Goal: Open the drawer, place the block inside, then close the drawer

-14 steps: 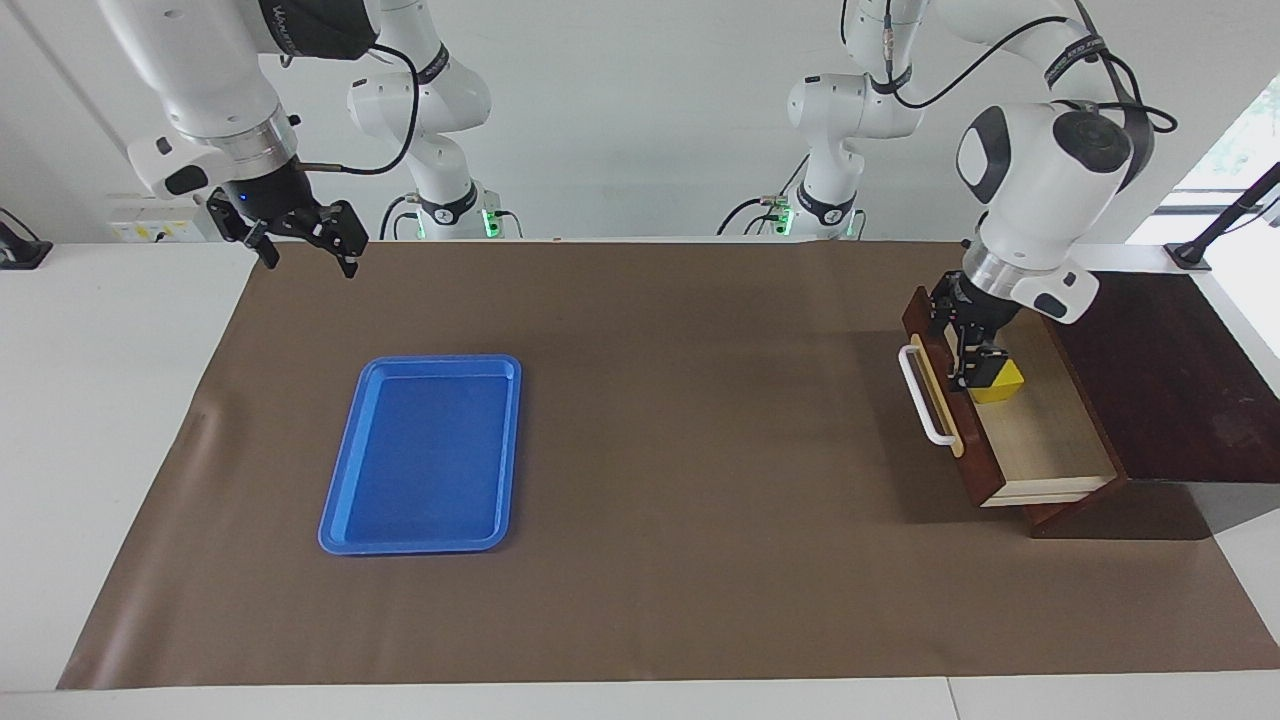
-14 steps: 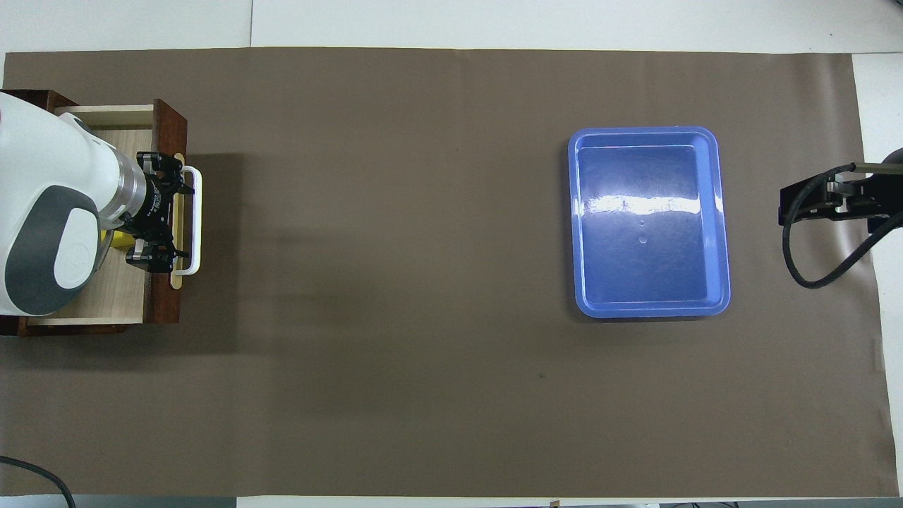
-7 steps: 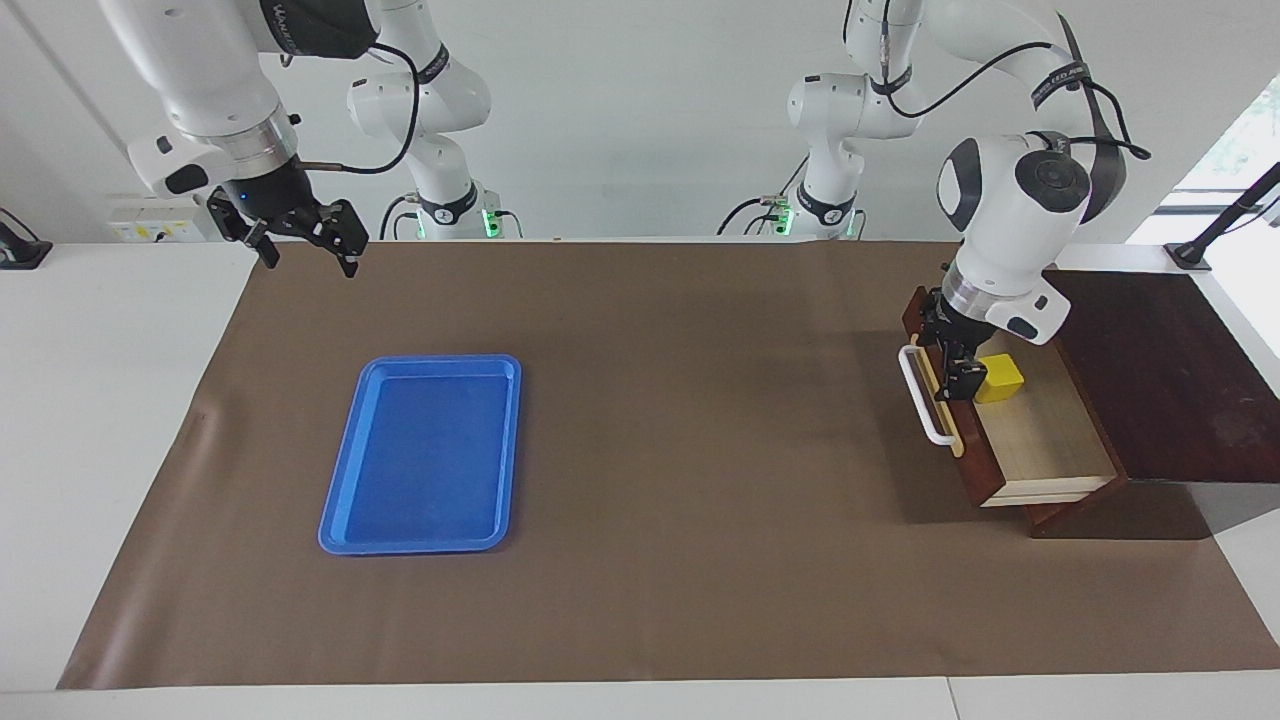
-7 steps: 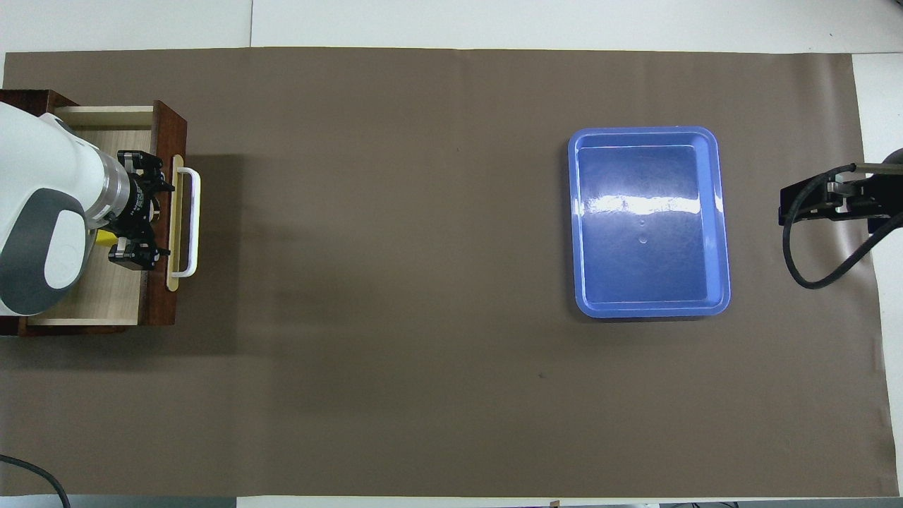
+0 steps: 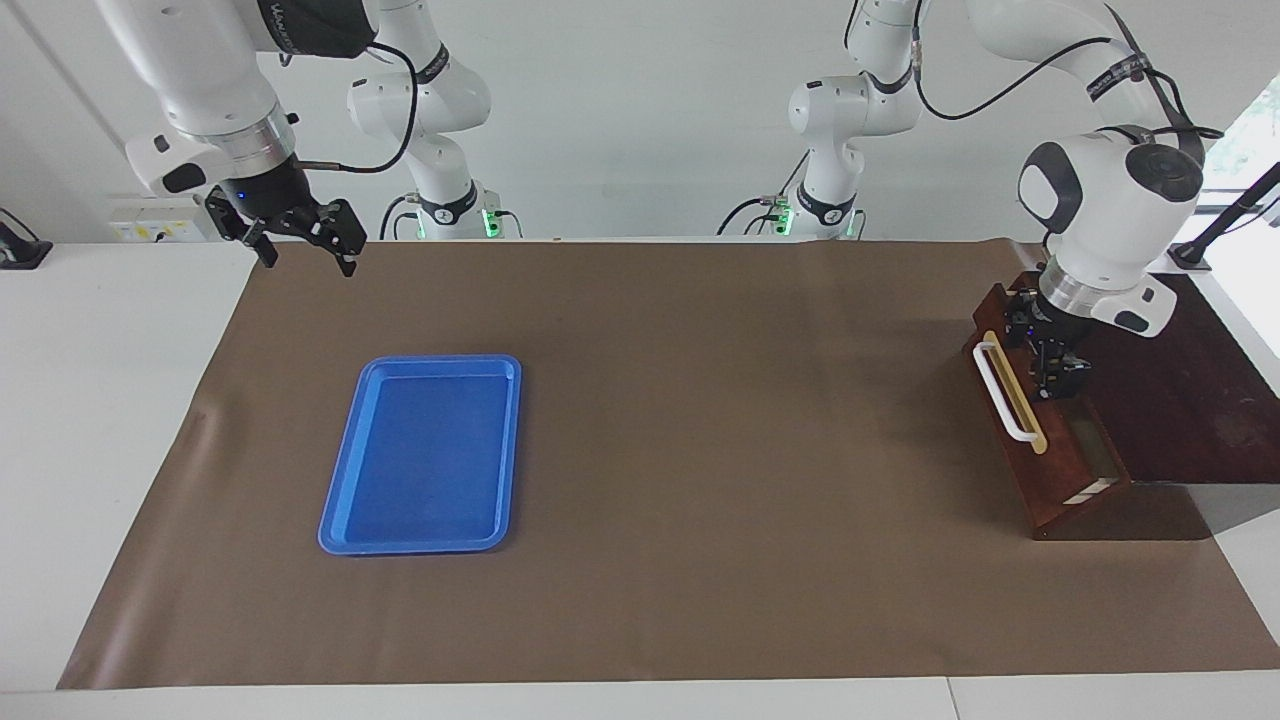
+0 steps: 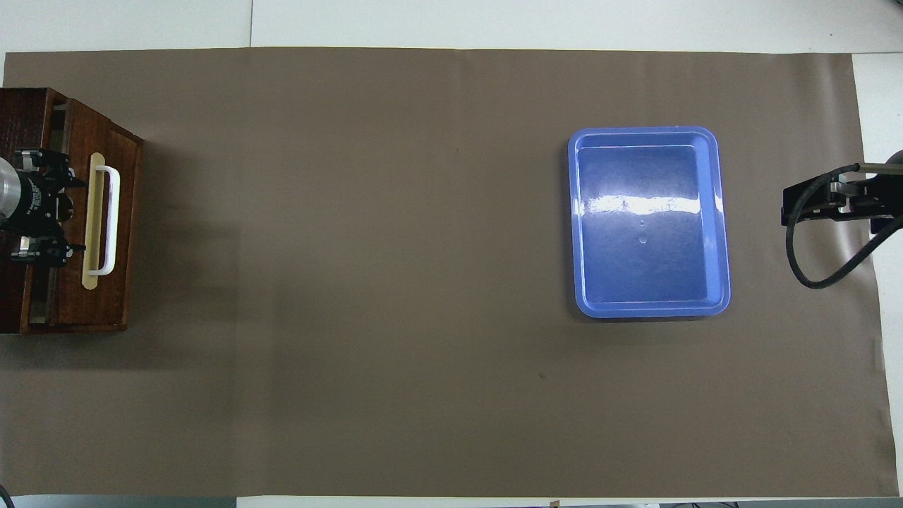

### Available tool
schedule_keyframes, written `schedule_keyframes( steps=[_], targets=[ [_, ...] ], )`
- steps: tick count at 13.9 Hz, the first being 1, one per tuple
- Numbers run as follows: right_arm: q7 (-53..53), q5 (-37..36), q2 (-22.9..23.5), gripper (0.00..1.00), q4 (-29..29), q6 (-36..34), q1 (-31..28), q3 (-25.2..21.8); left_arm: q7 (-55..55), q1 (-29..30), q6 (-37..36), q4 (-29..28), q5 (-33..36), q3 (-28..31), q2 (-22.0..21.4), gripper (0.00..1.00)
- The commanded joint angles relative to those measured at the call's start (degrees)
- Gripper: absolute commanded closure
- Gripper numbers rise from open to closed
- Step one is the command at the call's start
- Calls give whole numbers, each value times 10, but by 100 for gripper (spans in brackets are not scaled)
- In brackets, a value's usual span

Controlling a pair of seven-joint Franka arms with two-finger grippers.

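Hanging at ten o'clock in the facing view, the right gripper (image 5: 308, 258) is up in the air over the corner of the brown mat (image 5: 700, 450) at the right arm's end. Its arm comes down steeply from above with the wrist bent, and its two fingers are spread wide with nothing between them; this arm waits.

At three o'clock in the same view, the left arm folds over in a high arch, its white wrist pointing down at the box cabinet (image 5: 1180, 400). The left gripper (image 5: 1055, 365) is at the top edge of the drawer (image 5: 1040, 470), just outside the front panel. Its fingers are spread apart along that panel and pinch nothing. Whether they touch the wood I cannot tell.

The blue tray (image 5: 410, 549) lies flat on the mat at about eight o'clock from the mat's middle, showing only its bare floor.

The drawer is pushed in nearly all the way. A thin slit of pale interior shows between its front and the cabinet, and the white handle (image 5: 1000, 392) faces nine o'clock, toward the tray. The block is out of sight in both views.
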Motion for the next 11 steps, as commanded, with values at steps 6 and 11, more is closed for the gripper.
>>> schedule_keyframes(
  steps=[6,11],
  targets=[
    [-6,-5,-15,0,-16,-2,-4,2,19,36,27,-1,12,-2,2,0],
    [-7,-5,-15,0,-16,-1,-7,0,117,15,-22,24,7,-5,-20,0]
  ],
)
